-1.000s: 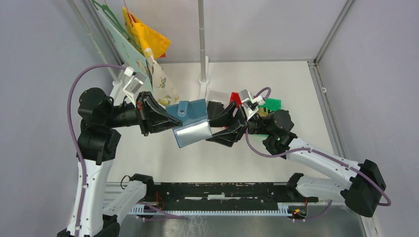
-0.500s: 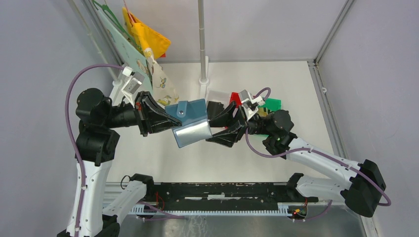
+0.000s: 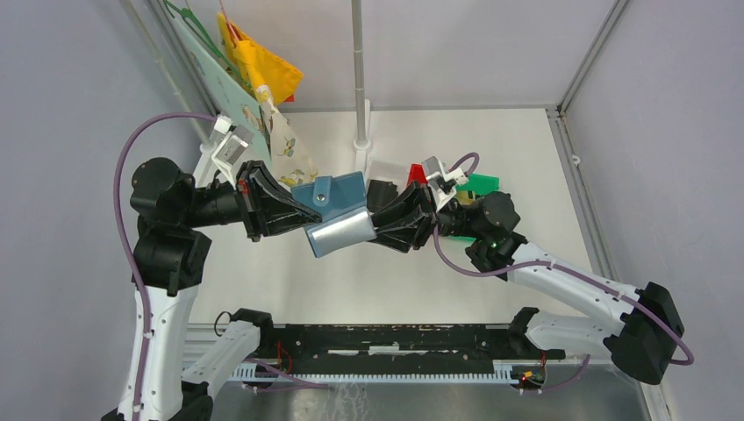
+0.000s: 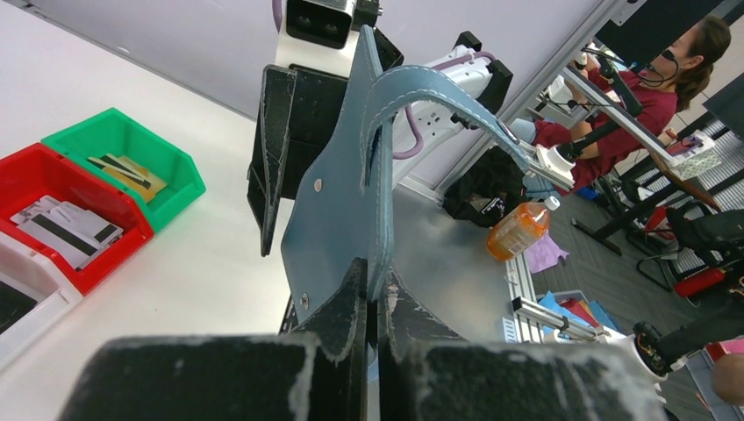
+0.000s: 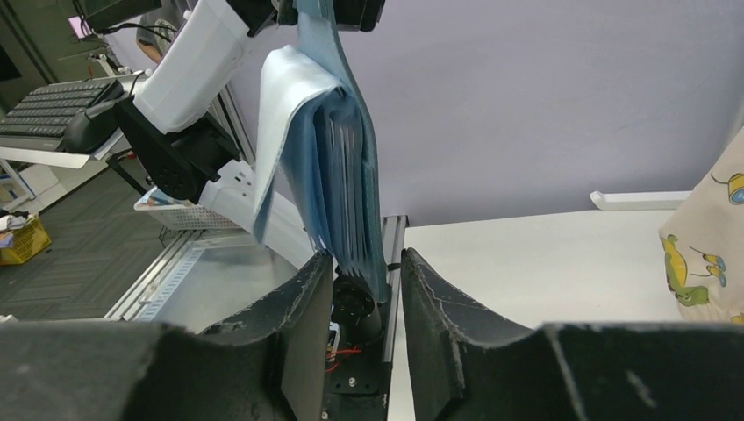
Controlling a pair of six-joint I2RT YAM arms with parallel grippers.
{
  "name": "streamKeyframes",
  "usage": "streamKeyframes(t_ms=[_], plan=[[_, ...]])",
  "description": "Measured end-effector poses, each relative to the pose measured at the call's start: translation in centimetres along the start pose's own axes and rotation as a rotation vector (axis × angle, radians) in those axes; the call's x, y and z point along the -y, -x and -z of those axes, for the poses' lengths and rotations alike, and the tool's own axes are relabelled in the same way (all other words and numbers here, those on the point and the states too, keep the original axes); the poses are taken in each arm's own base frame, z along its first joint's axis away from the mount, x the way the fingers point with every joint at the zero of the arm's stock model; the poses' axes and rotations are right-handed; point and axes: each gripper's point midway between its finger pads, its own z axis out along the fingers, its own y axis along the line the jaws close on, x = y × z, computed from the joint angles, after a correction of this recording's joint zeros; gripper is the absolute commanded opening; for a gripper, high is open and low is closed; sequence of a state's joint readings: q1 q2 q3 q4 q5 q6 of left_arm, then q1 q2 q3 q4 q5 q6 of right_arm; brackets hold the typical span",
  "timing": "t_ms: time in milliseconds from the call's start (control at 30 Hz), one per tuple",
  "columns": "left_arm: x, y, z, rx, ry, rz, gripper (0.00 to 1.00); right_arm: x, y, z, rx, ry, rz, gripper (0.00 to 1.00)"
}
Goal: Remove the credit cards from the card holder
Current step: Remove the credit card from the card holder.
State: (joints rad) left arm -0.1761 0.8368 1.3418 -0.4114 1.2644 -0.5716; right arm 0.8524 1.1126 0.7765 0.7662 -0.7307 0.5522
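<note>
The teal card holder hangs open in mid-air between my arms, its silvery-clear pockets fanned out below it. My left gripper is shut on the holder's teal edge, seen close in the left wrist view with the jaws pinched on it. My right gripper is open but narrowed, its fingers either side of the pocket stack; a small gap shows at the right finger. I cannot make out single credit cards inside the pockets. Grey striped cards lie in a red bin.
Red, green and clear bins stand behind the right gripper; the green bin holds gold-toned cards. An upright pole stands at the back centre. Cloths hang at the back left.
My right gripper's fingers have closed from wide open to narrow around the silvery pockets, pressing the pocket stack flatter. The left arm has shifted slightly; the holder stays in its grip.
</note>
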Motion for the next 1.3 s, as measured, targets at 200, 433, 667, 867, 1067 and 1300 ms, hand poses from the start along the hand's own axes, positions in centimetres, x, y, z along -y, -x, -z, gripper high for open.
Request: streamKeyframes(t_ms=[200,433,667,867,1067,1300], plan=[[0.3,0.3,0.0,0.009,-0.003,-0.01,0.02,0.1,1.6,-0.7,0.029,-0.001,0.008,0.4],[0.6,0.2,0.1,0.011,-0.004,-0.016,0.02,0.2,2.6,-1.2,0.067,0.001,-0.013,0.53],[0.4,0.0,0.1,0.009,-0.003,-0.01,0.02,-0.1,4.4,-2.8,0.123,0.042,-0.04,0.62],[0.3,-0.6,0.2,0.006,-0.004,-0.002,0.02,-1.8,5.7,-4.2,0.152,0.108,-0.047,0.61],[0.0,-1.1,0.1,0.001,-0.003,0.011,0.02,-3.0,6.5,-4.6,0.173,0.143,-0.058,0.55],[-0.5,-1.5,0.1,-0.005,0.0,0.032,0.11,-3.3,6.0,-5.2,0.175,0.158,-0.102,0.09]])
